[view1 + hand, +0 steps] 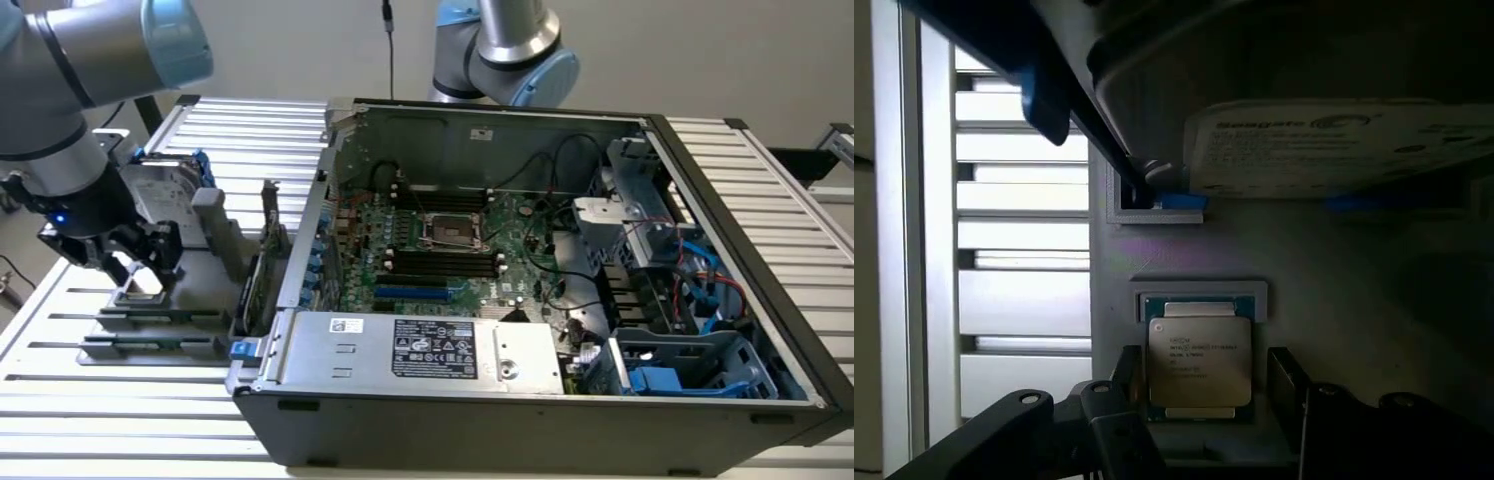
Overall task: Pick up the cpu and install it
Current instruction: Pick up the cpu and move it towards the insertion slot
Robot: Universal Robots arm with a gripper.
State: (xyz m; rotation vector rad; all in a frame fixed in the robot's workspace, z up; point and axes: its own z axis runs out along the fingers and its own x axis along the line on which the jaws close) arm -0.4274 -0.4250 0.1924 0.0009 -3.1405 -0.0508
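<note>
**A:** Where is the cpu point(1199, 362)?

**B:** It lies flat in its pocket on the grey tray point(200, 262). The tray sits on the desk point(80, 420), to the exterior view's left of the case point(534, 425). The pincer point(134, 262) hangs right over the cpu, spread apart and gripping nothing. Its fingers point(1286, 395) stand one on each side of the chip.

**A:** Are they touching it?

**B:** I don't think so. One finger is just beside an edge, and the other shows a clear gap.

**A:** So what could go wrong?

**B:** That offset, I'd say. If the near finger lands first, it could shove the chip against the pocket wall and tip it. The chip is also thin, so a grip that sits too high may slip off the rim. The drive point(1334, 150) stands close behind the pocket, and a careless lift could knock it. The socket point(451, 232) sits deep inside the case. A chip that arrives tilted or turned would likely foul it.

**A:** And the count?

**B:** One cpu, one drive, one tray, one case, one socket and two fingers.
</note>
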